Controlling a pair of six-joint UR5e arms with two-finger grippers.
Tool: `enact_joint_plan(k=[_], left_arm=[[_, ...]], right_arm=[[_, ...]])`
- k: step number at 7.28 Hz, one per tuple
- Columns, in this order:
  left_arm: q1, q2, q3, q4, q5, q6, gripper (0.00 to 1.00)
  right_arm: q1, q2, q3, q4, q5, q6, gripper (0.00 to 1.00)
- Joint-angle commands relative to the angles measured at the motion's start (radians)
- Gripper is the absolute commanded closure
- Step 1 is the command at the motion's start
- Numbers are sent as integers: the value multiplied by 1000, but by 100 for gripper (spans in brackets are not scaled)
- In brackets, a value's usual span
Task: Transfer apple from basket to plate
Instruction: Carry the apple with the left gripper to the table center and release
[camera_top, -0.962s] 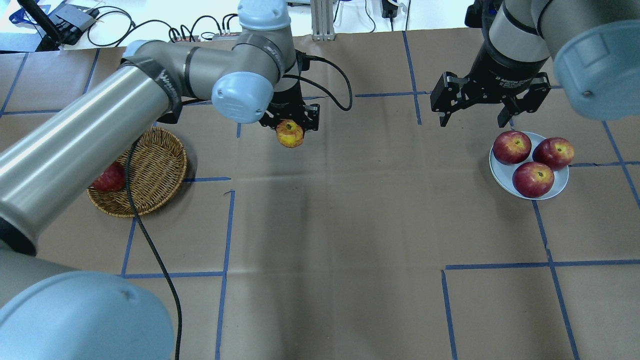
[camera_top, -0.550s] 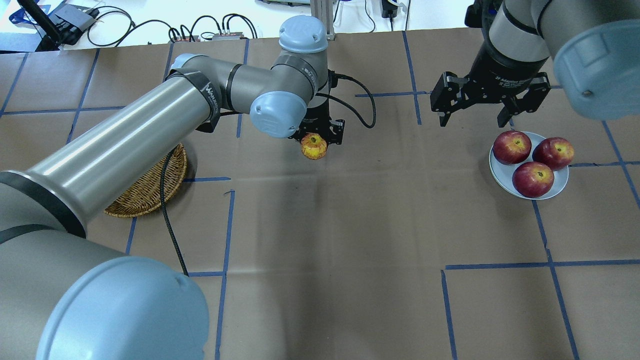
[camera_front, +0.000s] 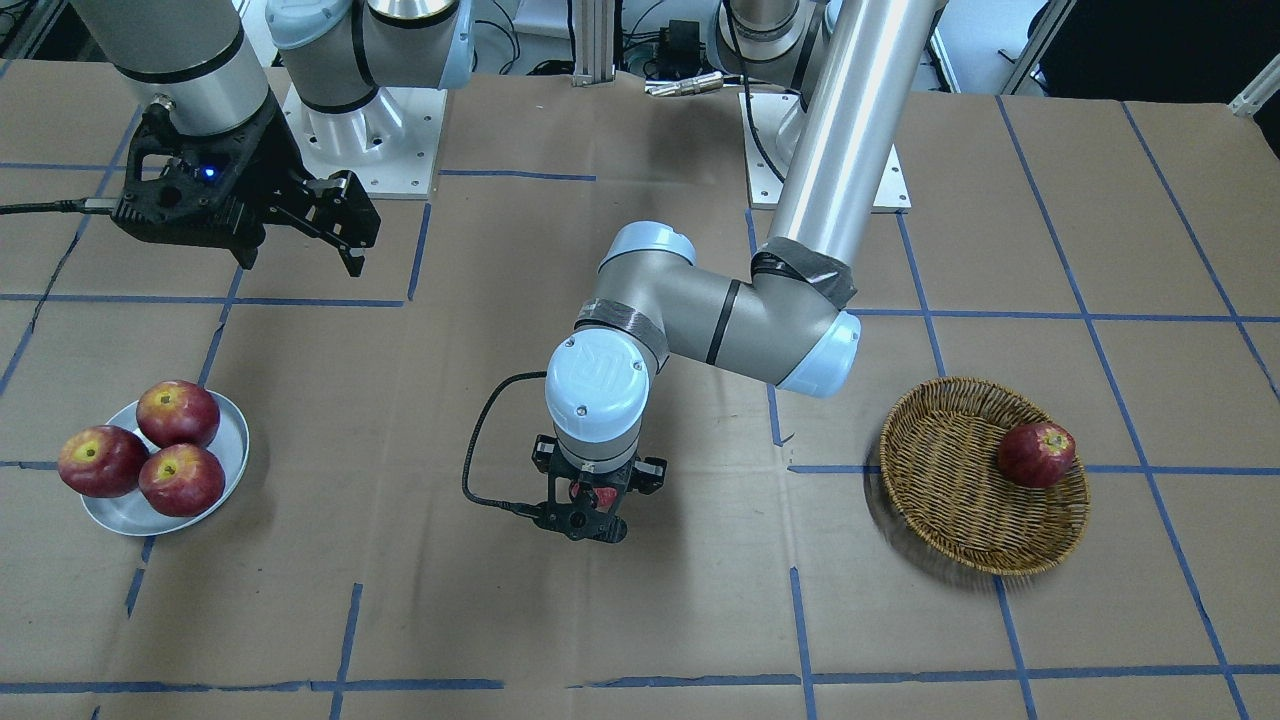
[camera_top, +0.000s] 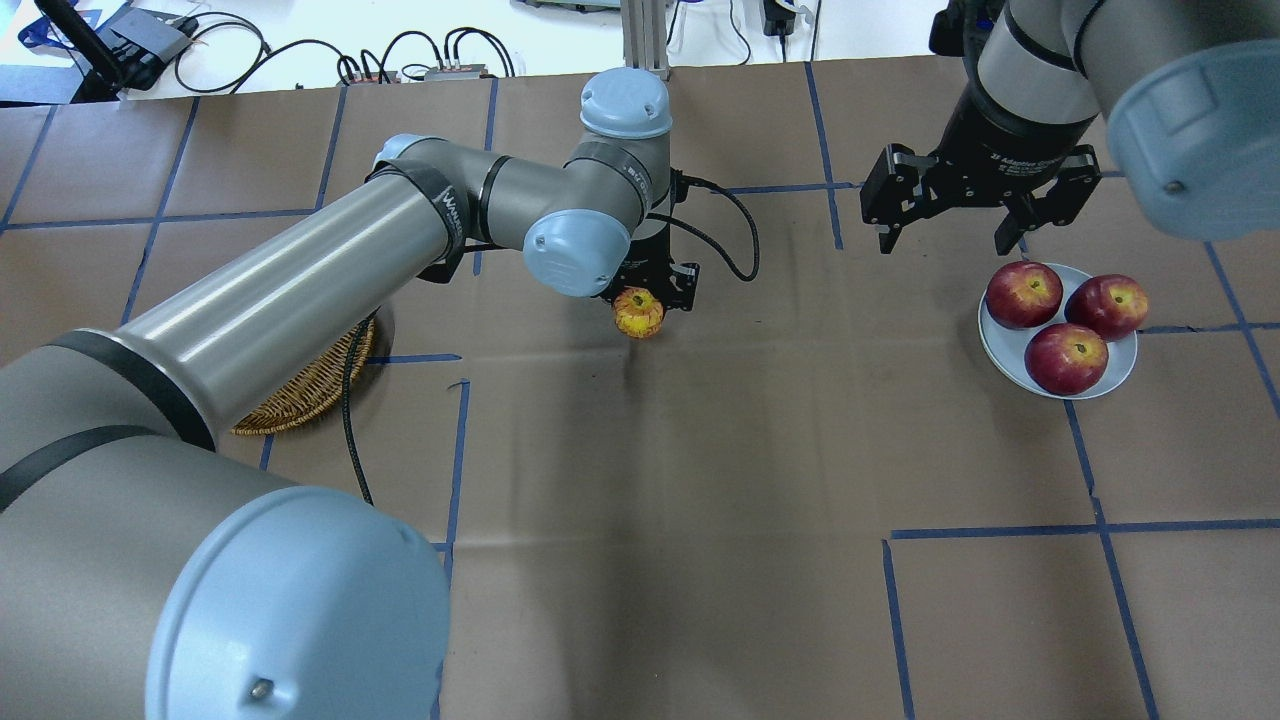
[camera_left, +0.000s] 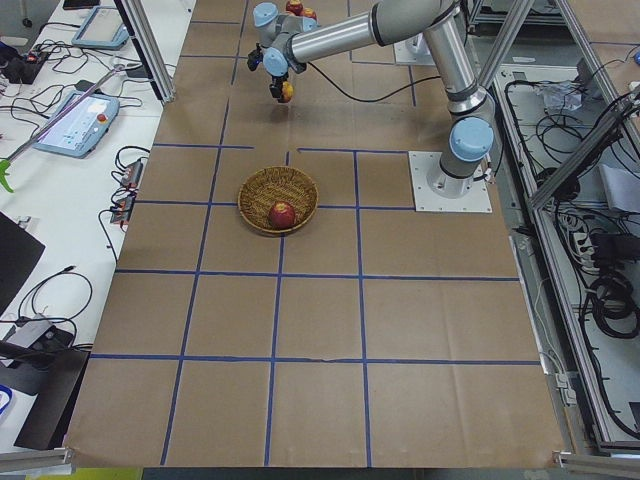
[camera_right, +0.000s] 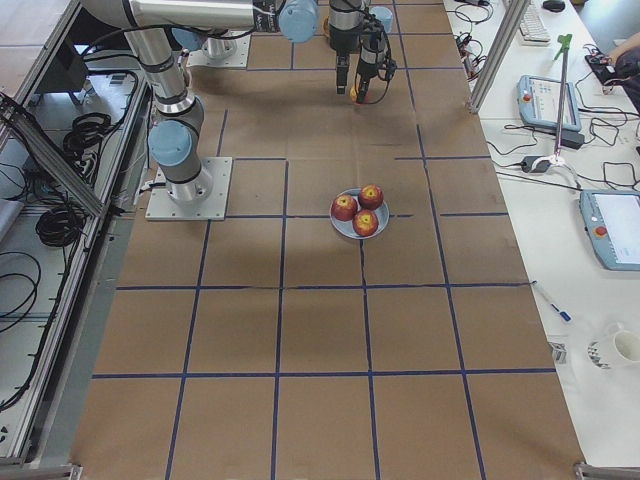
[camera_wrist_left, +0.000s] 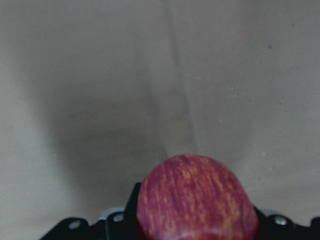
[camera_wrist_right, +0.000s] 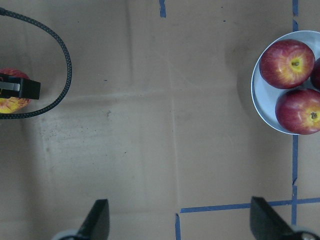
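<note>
My left gripper (camera_top: 644, 298) is shut on the apple (camera_top: 639, 313), pinkish-red with yellow streaks, and holds it above the middle of the table. The apple fills the bottom of the left wrist view (camera_wrist_left: 195, 197) between the jaws. The wicker basket (camera_front: 940, 470) lies behind it on the table's left, mostly hidden by my left arm in the overhead view (camera_top: 300, 395). The pale plate (camera_top: 1112, 376) is at the right. My right gripper (camera_top: 945, 245) is open and empty, hovering just beyond the plate's far-left edge.
One dark red apple (camera_front: 1037, 454) lies in the basket. Three dark red apples (camera_top: 1066, 358) sit on the plate. The left gripper's black cable (camera_top: 720, 235) loops beside it. Blue tape lines cross the brown paper table cover.
My left arm has carried the apple to the right, away from the basket and toward the table's middle. The right gripper has stayed in place, open.
</note>
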Motion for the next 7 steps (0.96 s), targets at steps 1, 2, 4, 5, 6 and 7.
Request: enact_joint_plan(k=[1, 2, 4, 5, 6, 7], left_arm=[[-2, -13, -1, 10, 1, 4, 54], [-2, -13, -3, 10, 1, 4, 52], [-2, -14, -7, 10, 2, 3, 33], [-2, -14, -13, 10, 5, 3, 8], [-2, -13, -13, 10, 7, 3, 2], [-2, -11, -13, 10, 9, 3, 2]], right_arm=[[0, 2, -1, 0, 0, 1, 0], [0, 0, -1, 0, 1, 1, 0], [0, -1, -1, 0, 0, -2, 0], [0, -3, -1, 0, 1, 1, 0], [0, 2, -1, 0, 1, -4, 0], [0, -1, -1, 0, 1, -2, 0]])
